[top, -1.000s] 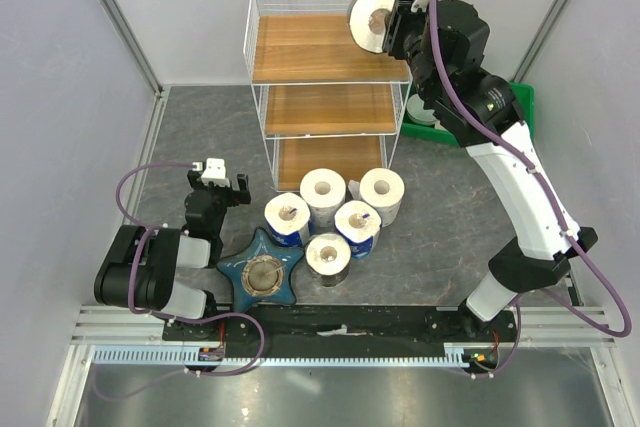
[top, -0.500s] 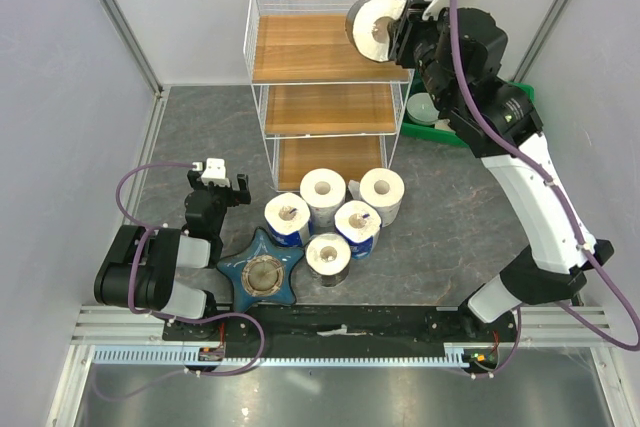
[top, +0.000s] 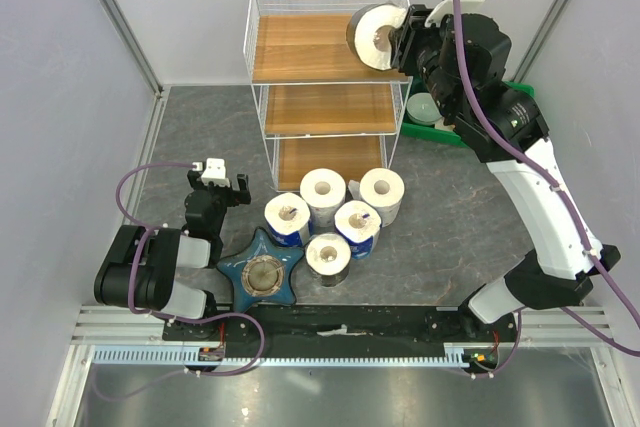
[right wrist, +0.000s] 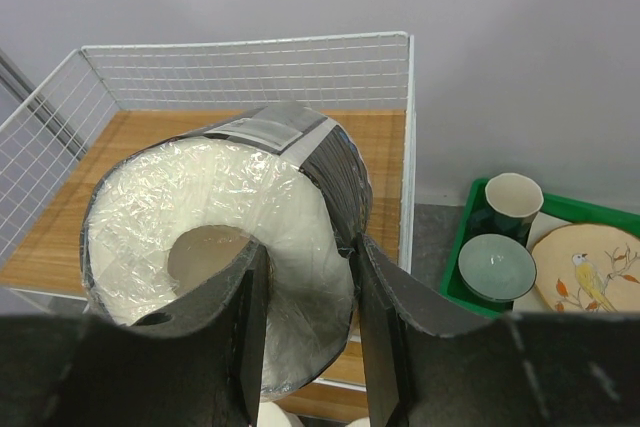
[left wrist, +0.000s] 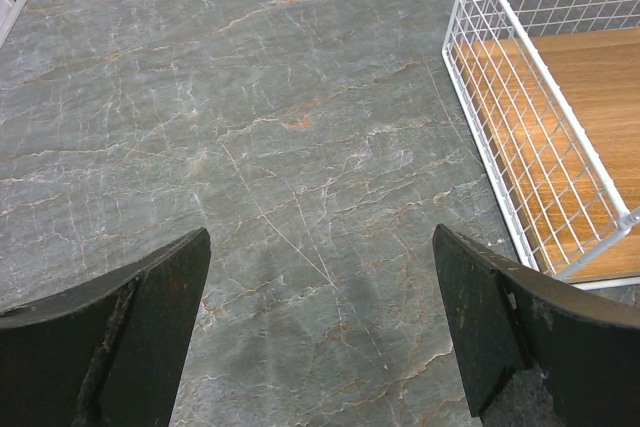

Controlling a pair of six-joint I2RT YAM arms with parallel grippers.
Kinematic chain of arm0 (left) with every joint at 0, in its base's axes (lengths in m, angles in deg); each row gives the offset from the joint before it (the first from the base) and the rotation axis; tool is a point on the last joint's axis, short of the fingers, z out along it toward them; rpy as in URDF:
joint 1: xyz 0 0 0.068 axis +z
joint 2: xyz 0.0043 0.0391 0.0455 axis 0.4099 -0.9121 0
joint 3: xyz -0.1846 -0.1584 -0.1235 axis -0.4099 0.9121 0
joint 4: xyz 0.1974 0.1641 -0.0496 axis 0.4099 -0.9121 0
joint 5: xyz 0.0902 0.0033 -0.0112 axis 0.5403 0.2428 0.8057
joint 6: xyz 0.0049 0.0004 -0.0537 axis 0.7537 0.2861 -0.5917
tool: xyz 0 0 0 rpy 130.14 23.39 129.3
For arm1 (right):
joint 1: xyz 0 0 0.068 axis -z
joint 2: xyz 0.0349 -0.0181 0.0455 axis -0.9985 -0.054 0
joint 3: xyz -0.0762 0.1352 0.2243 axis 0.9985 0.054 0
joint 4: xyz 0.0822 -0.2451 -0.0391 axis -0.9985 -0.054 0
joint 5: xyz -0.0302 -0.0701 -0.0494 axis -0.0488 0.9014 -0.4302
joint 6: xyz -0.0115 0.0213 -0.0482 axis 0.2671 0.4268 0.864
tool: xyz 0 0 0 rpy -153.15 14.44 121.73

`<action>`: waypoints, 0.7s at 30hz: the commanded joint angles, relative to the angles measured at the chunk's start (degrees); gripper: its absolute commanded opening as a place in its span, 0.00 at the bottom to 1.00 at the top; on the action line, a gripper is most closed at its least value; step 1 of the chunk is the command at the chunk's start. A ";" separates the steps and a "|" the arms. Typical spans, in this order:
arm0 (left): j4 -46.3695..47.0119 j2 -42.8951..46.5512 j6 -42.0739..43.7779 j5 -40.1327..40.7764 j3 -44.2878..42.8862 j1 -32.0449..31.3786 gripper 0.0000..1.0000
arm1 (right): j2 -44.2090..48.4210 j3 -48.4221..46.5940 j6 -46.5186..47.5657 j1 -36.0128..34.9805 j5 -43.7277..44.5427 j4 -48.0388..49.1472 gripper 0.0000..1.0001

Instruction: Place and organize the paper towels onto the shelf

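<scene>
Right wrist, right fingers (right wrist: 385, 337) pinching black-wrapped roll (right wrist: 200, 197) over shelf (right wrist: 130, 137), green tray (right wrist: 466, 237) beside, left fingers (left wrist: 150, 327) spread.

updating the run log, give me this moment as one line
right gripper: shut on black-wrapped roll, at shelf top tier, right side | left gripper: open, empty, over table | five rolls on table

Blk-wrapped roll (right wrist: 200, 197), white-wire brown-tiered shelf (top: 300, 47), prob. grey-green veined table (left wrist: 250, 147).
</scene>
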 commanded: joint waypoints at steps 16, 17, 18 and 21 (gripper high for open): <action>0.60 0.67 -0.94 0.70 -1.17 0.38 1.00 | 0.82 -0.85 -0.40 0.25 -0.78 2.89 0.43; 0.60 0.67 -0.94 0.70 -1.17 0.38 0.99 | 0.65 -0.76 -0.40 0.25 -0.52 2.71 0.44; 0.60 0.67 -0.94 0.70 -1.26 0.38 1.00 | 0.56 -0.76 -0.22 0.25 -0.52 2.80 0.44; 0.60 0.67 -0.85 0.70 -1.26 0.38 1.00 | 0.47 -0.58 -0.13 0.25 -0.17 2.80 0.45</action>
